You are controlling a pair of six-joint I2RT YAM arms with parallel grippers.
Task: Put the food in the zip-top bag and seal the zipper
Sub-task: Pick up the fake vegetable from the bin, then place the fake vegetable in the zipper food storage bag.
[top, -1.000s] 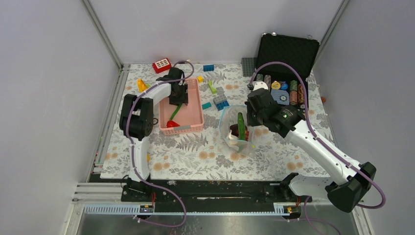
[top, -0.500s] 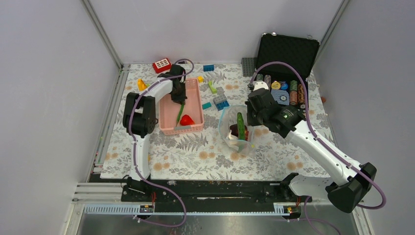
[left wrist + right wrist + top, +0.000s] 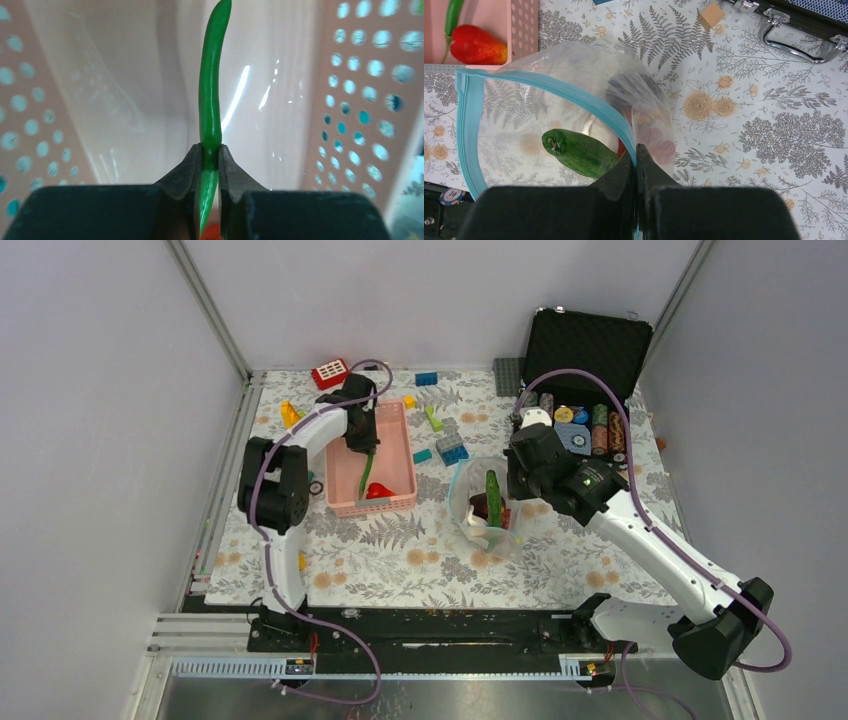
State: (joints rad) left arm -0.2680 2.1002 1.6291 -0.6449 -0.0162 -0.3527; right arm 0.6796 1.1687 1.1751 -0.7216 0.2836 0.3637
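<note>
My left gripper [image 3: 210, 152] is shut on a long green pod [image 3: 210, 90] inside the pink basket [image 3: 395, 445]; the pod [image 3: 367, 468] hangs down from it. A red piece [image 3: 377, 491] lies at the basket's near end and also shows in the right wrist view [image 3: 476, 46]. My right gripper [image 3: 635, 152] is shut on the light-blue zipper [image 3: 599, 107] of the clear zip-top bag [image 3: 480, 510], holding its mouth open. In the bag are a thick green pod [image 3: 579, 151], a white piece [image 3: 599, 132] and dark maroon fruit [image 3: 659, 145].
An open black case [image 3: 590, 340] with poker chips [image 3: 590, 425] stands at the back right. Building blocks [image 3: 450, 448] lie between basket and bag. A red block [image 3: 330, 372] and a yellow one [image 3: 289, 413] lie at the back left. A case handle [image 3: 801, 47] is beside the bag.
My left gripper has closed on and lifted the long green pod. The basket stayed in place and the red piece slid in it. The right arm holds the bag as before.
</note>
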